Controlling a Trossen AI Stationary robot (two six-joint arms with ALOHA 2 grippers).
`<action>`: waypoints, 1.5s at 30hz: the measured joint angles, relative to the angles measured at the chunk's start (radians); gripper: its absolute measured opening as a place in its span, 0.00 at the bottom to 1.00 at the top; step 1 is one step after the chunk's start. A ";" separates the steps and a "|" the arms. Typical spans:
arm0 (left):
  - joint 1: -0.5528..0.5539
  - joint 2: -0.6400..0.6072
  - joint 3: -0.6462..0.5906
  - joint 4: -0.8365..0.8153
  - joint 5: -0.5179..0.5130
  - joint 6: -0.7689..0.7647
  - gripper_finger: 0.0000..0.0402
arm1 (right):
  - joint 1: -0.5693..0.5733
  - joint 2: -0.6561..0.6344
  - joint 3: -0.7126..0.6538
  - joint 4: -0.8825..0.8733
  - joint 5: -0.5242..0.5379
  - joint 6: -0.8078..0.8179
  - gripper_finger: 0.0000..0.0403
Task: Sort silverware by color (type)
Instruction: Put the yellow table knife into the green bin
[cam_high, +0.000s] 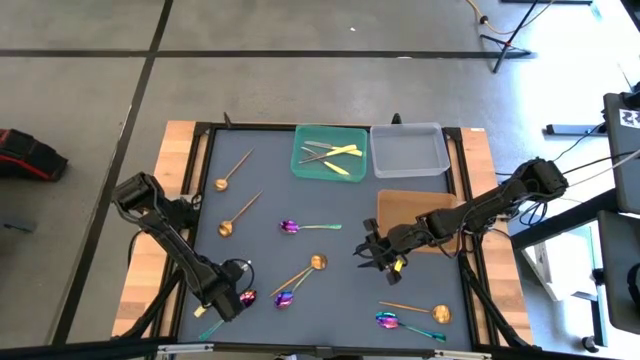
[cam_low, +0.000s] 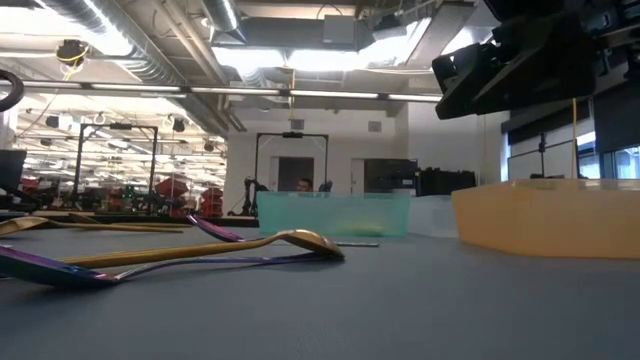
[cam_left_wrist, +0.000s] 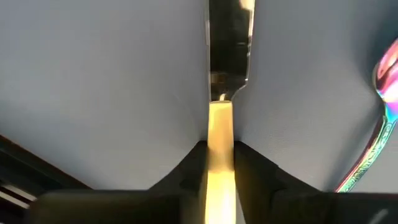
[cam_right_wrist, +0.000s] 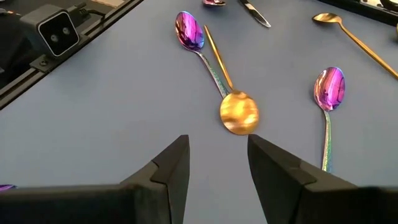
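My left gripper (cam_high: 226, 300) is at the table's near left and is shut on a pale yellow-gold knife (cam_left_wrist: 229, 56). A purple-blue spoon (cam_high: 247, 297) lies just beside it. My right gripper (cam_high: 378, 256) hovers open over the table's middle, near a copper-gold spoon (cam_right_wrist: 239, 114) that lies crossed with a purple-blue spoon (cam_right_wrist: 189, 31). Other copper spoons (cam_high: 222, 183) (cam_high: 226, 228) (cam_high: 440, 313) and purple-blue spoons (cam_high: 290, 227) (cam_high: 388, 320) lie flat on the dark mat. Several knives (cam_high: 335, 153) rest in the green tray (cam_high: 303, 168). My left gripper pinches the knife's yellow handle (cam_left_wrist: 219, 134) between its two fingers. The knife lies along the fingers, with its blade (cam_left_wrist: 229, 37) reaching out ahead over the mat. Whether the blade touches the mat, I cannot tell.
A grey tray (cam_high: 408, 165) stands beside the green one at the far edge. An orange tray (cam_high: 400, 205) lies partly under my right arm. The mat's raised frame (cam_high: 205, 180) runs round the work area. In the low view, a copper spoon (cam_low: 300, 240) lies close.
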 joint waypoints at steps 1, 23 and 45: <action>0.000 0.001 0.004 -0.006 -0.007 0.005 0.10 | 0.000 0.000 0.000 0.000 0.000 0.000 0.38; 0.174 -0.023 0.321 -0.264 -0.494 0.445 0.14 | 0.000 -0.015 0.000 -0.040 0.217 -0.019 0.38; 0.784 -0.097 0.407 -0.109 -0.625 1.439 0.15 | -0.245 -0.327 -0.218 -0.035 0.146 -0.146 0.38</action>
